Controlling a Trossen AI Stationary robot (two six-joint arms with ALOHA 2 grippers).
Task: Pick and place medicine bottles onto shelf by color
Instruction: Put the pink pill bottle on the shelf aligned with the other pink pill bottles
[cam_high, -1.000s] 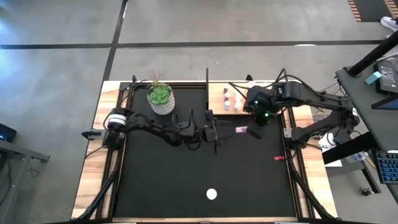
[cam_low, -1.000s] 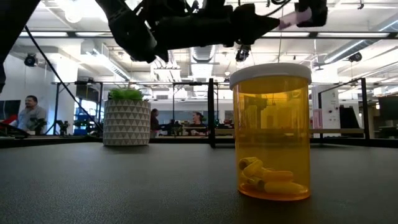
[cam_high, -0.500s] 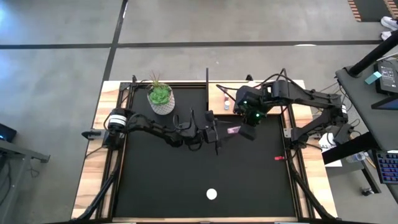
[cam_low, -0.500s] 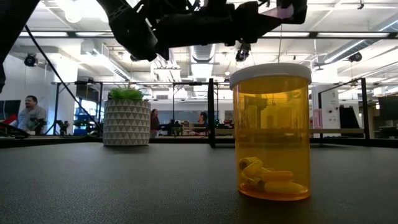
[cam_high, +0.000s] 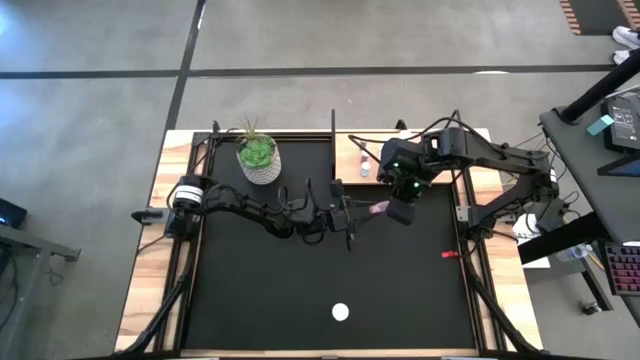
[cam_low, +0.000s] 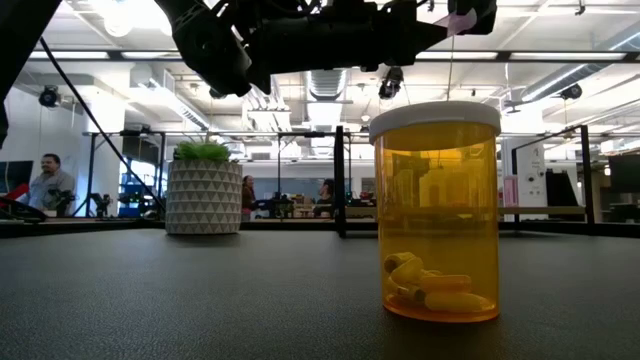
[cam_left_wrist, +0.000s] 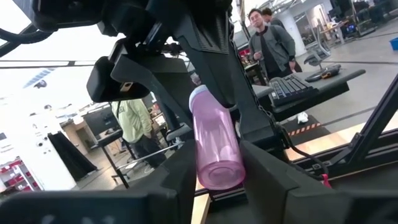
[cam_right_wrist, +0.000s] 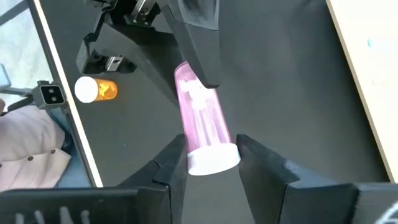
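Note:
A pink see-through bottle (cam_high: 378, 208) with a white cap hangs level above the black mat, between my two grippers. My left gripper (cam_high: 352, 212) reaches in from the table's left and is shut on the bottle's base end. My right gripper (cam_high: 398, 211) reaches in from the far right and is shut on the cap end. An orange bottle (cam_low: 435, 210) with a white cap (cam_high: 341, 312) stands upright on the mat near the near edge. The light-wood shelf (cam_high: 348, 152) lies at the far side with small bottles (cam_high: 364, 166) on it, partly hidden by my right arm. My left gripper pinches the bottle's base end (cam_left_wrist: 219, 173) between its two fingers, which lie along the bottle and come level from the table's left. The bottle is clear of the mat. My right gripper pinches the bottle's white cap (cam_right_wrist: 213, 159) between its two fingers, coming from the table's right and lying along the bottle. The bottle lies level between the two grippers.
A white patterned pot with a green plant (cam_high: 259, 160) stands at the far left of the mat. A small red thing (cam_high: 448, 254) lies near the mat's right edge. A black upright post (cam_high: 333, 125) stands at the shelf's left end. People show in the room beyond.
My right gripper has carried the pink bottle toward the table's left, to my left gripper, whose fingers now stand on the bottle's base end. The bottle has stayed level and clear of the mat. My right arm now covers more of the shelf.

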